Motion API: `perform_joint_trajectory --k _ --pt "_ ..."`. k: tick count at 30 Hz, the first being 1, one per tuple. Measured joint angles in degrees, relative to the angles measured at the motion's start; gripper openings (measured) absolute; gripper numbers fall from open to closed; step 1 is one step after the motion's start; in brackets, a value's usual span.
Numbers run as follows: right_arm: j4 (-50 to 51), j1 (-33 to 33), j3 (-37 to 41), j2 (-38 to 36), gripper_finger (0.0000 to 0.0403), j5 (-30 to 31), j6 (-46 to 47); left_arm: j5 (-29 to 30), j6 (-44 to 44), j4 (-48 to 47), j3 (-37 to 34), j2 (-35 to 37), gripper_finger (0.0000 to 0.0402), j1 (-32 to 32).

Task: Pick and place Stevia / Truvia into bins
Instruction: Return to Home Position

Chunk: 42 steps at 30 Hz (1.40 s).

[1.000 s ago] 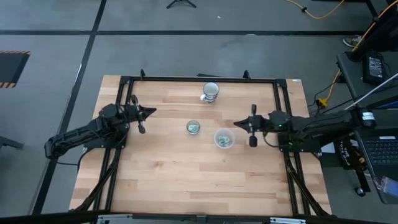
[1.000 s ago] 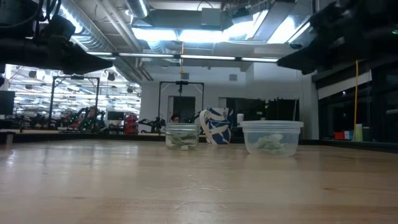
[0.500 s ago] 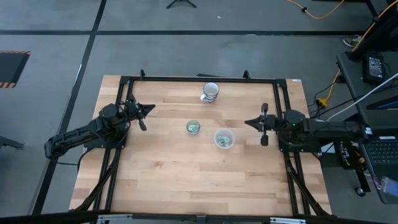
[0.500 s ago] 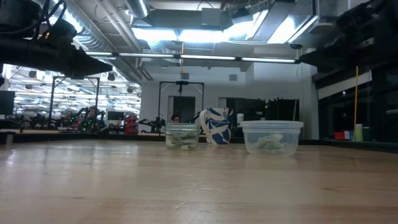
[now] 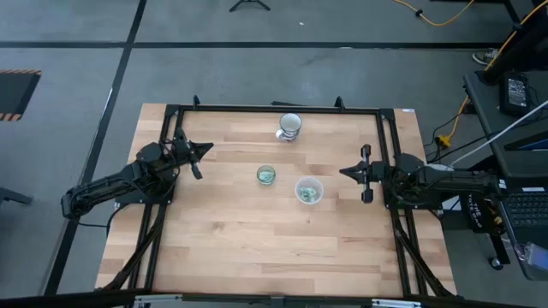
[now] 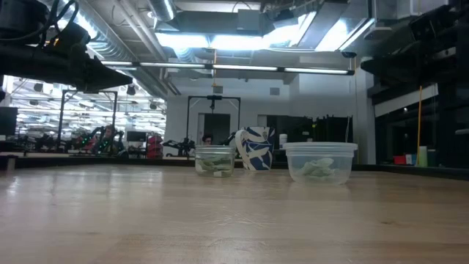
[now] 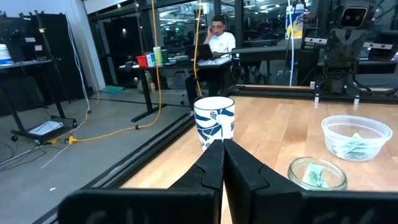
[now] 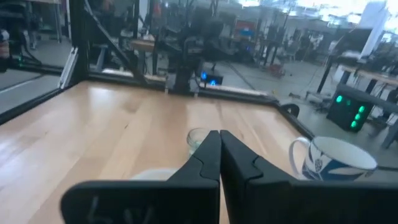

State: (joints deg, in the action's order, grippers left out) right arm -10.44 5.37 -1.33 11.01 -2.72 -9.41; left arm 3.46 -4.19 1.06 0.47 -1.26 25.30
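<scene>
The light green and white packets lie inside the two bins: some in the narrow clear glass (image 5: pixel 266 175) (image 6: pixel 215 160), some in the wider translucent plastic cup (image 5: pixel 308 191) (image 6: pixel 319 163). Both cups stand on their bases near the table's middle. My left gripper (image 5: pixel 208 151) (image 7: pixel 222 144) is shut and hovers above the table's left part, pointing toward the mug. My right gripper (image 5: pixel 342 172) (image 8: pixel 219 134) is shut too. It hovers right of the plastic cup, pointing at it. Neither gripper holds a packet.
A white mug with a blue pattern (image 5: pixel 290 126) (image 7: pixel 214 121) stands near the table's far edge. A black frame rail (image 5: pixel 274 108) runs around the wooden table top. Bare wood lies toward the near edge (image 5: pixel 274 248). A person sits at a desk in the room beyond (image 7: pixel 219 37).
My right gripper has drawn back from the plastic cup toward the table's right edge, staying shut and level. The cups, the mug and the packets have kept their places.
</scene>
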Motion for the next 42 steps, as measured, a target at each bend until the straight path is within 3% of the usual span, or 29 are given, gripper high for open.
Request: perform_joint_trajectory --k 8,22,42 --pt "-1.79 0.04 0.97 0.07 0.0003 0.2 -1.32 -0.02 1.9 0.0 0.0 0.0 0.0002 0.0" --pt "-1.06 0.04 0.95 0.09 0.0003 1.14 6.28 -0.07 1.95 0.0 0.0 0.0 0.0006 0.0" --pt "-0.57 -0.55 0.95 -0.24 0.0004 1.3 6.16 -0.09 1.95 0.0 0.0 0.0 0.0006 0.0"
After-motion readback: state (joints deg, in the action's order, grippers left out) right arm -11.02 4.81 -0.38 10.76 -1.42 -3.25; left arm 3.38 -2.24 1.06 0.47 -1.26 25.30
